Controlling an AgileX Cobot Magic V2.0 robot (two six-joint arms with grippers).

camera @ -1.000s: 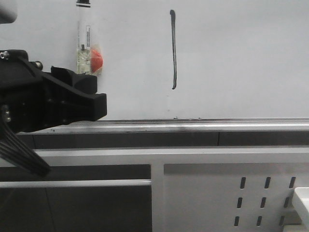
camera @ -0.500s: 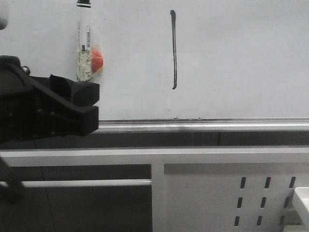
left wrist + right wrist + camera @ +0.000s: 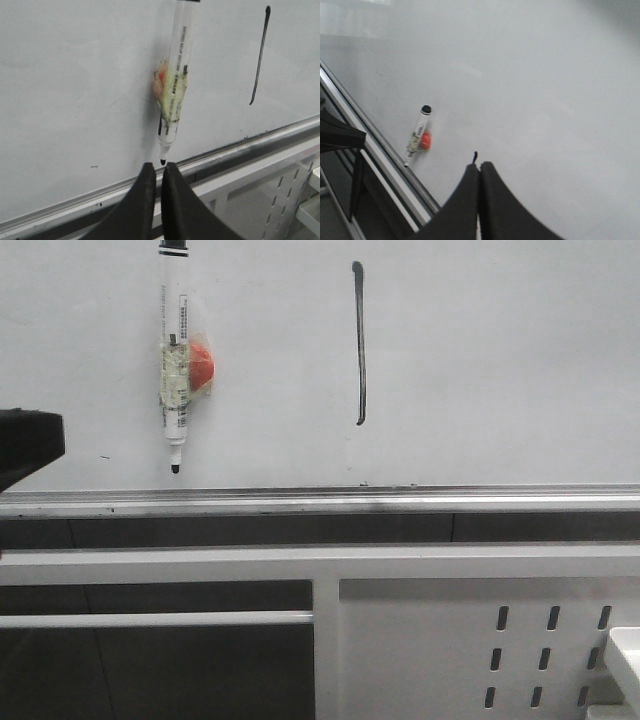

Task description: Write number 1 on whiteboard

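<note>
The number 1 (image 3: 360, 340) is a thin black vertical stroke on the whiteboard (image 3: 500, 360), thicker at its top. It also shows in the left wrist view (image 3: 259, 55), and only its end (image 3: 475, 156) shows above my right fingertips. The white marker pen (image 3: 175, 360) with a red disc clings to the board left of the stroke, tip down, held by nothing. My left gripper (image 3: 159, 167) is shut and empty, just below the marker (image 3: 175, 85). Only a black part of it (image 3: 25, 445) shows at the front view's left edge. My right gripper (image 3: 479, 166) is shut and empty, away from the board.
A silver rail (image 3: 400, 502) runs along the board's lower edge. Below it is a white perforated metal frame (image 3: 470, 640), with a white object (image 3: 625, 660) at the lower right corner. The marker also shows in the right wrist view (image 3: 417, 136).
My left gripper has drawn back to the left, almost out of the front view. The marker it covered now shows in full, staying on the board.
</note>
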